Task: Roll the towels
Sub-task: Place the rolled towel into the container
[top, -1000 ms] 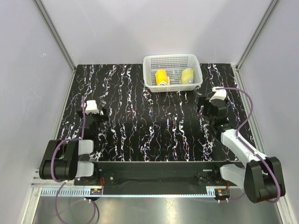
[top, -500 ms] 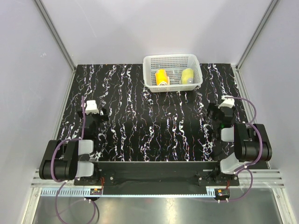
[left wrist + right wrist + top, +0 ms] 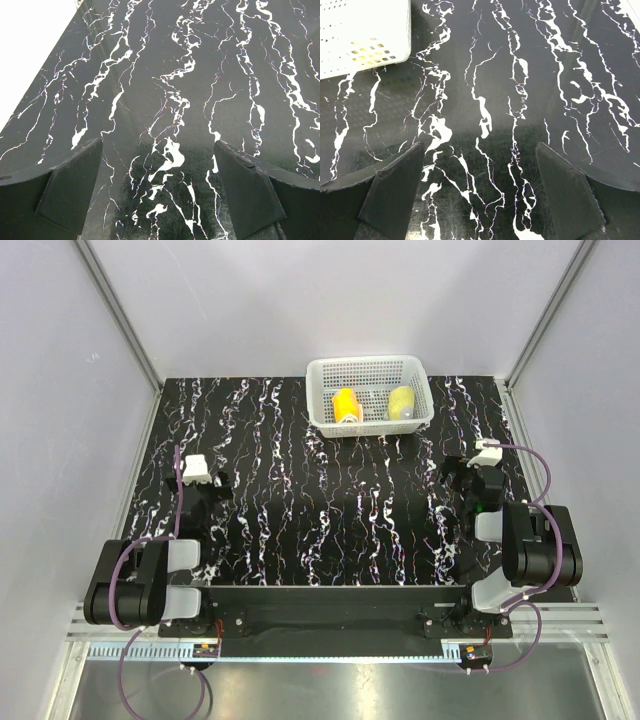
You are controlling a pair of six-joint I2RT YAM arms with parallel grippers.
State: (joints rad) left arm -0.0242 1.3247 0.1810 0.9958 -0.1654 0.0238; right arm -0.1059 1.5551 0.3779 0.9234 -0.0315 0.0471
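The right hand (image 3: 468, 480) is standing released, its two fingers (image 3: 395, 190) wide apart, with only bare tabletop (image 3: 300, 500) showing in the gap. The left hand (image 3: 212, 482) is standing released in the same way and is also holding nothing. Both are hanging low on the near side of the white basket (image 3: 368, 364), the right hand near to it and the left hand well apart from it.

The two towels are lying inside the basket as rolls. The orange towel (image 3: 346, 405) is in its left part and the grey and yellow-green towel (image 3: 401, 403) is just beside, in its right part (how tight the rolls are, the top view is too small to tell).

I am judging that the rolling is finished and the step in hand is the retreat to rest. To do it well, the arms should be folding back slowly, with fingers open and away from the basket wall, so that nothing is pushing it.

Compared with one second ago, the right arm has folded back from its stretched pose, and its hand is sitting a little farther from the basket. The left arm, the basket and the towels are not changing.
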